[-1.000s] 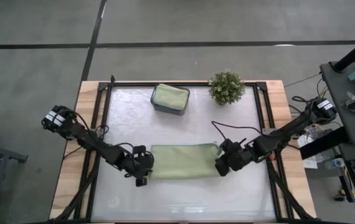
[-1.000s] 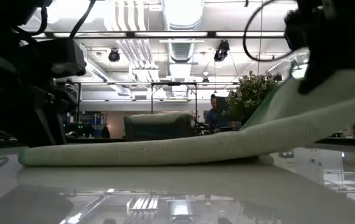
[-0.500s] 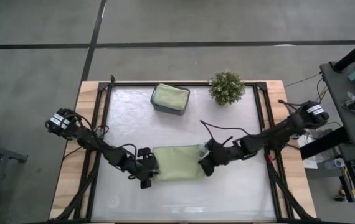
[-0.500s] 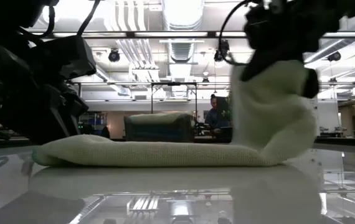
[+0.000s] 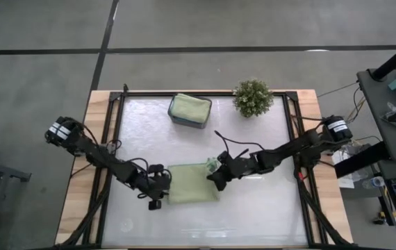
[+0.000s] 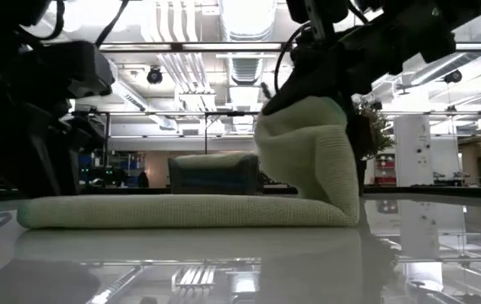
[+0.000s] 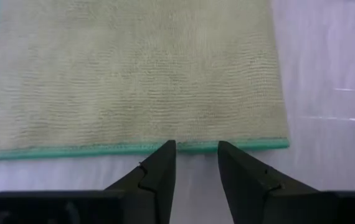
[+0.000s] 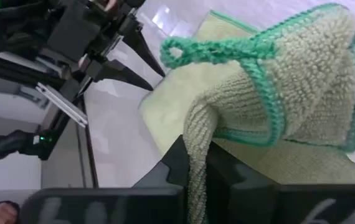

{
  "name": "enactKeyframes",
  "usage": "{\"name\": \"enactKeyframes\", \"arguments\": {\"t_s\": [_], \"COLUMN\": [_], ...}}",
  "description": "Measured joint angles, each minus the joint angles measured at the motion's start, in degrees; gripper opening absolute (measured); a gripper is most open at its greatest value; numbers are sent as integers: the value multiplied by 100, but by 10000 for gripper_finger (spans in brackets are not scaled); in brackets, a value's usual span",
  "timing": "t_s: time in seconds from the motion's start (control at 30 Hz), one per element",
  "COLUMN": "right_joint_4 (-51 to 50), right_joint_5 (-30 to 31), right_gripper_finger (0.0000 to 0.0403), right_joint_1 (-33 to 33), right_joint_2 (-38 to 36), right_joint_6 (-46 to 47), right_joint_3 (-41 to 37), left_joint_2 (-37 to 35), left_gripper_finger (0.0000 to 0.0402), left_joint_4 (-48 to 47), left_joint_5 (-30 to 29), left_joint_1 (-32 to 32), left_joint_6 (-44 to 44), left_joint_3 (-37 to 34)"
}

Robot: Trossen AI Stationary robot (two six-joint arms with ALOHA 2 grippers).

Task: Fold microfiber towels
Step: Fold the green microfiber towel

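My right gripper (image 5: 214, 175), clamped on the sage towel (image 5: 192, 184), has carried its edge leftward to mid-frame (fold half over), while my left gripper (image 5: 158, 189) waits, jaws apart.

Grey concrete floor (image 5: 205, 28) crossed by dark seams around a wood-edged table (image 5: 95, 125), with bright ceiling strip lights (image 6: 245, 17), white ducts (image 6: 173, 63) and distant shelving beyond.

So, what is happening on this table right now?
The robot is folding a light green microfiber towel near the table's front. The right pincer is shut on one towel end, lifted and curled over the flat part. The left pincer is open, low at the opposite hem, not gripping it. Another folded green towel lies in a dark tray at the back, beside a small potted plant.
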Motion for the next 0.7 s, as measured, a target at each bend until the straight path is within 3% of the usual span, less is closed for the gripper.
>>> {"name": "enactKeyframes", "arguments": {"t_s": [0.27,0.7], "right_joint_4": [651,-541], "right_joint_5": [0,42], "right_gripper_finger": [15,15], "right_joint_1": [-74,-359], "right_joint_2": [614,1735], "right_joint_6": [-251,-1295], "right_joint_3": [279,2030], "left_joint_2": [-154,37], "left_gripper_finger": [105,105], "left_joint_4": [-364,-304], "left_joint_5": [-66,-109], "left_joint_1": [2,2], "left_joint_6": [-2,-157], "left_joint_3": [-24,-22]}}
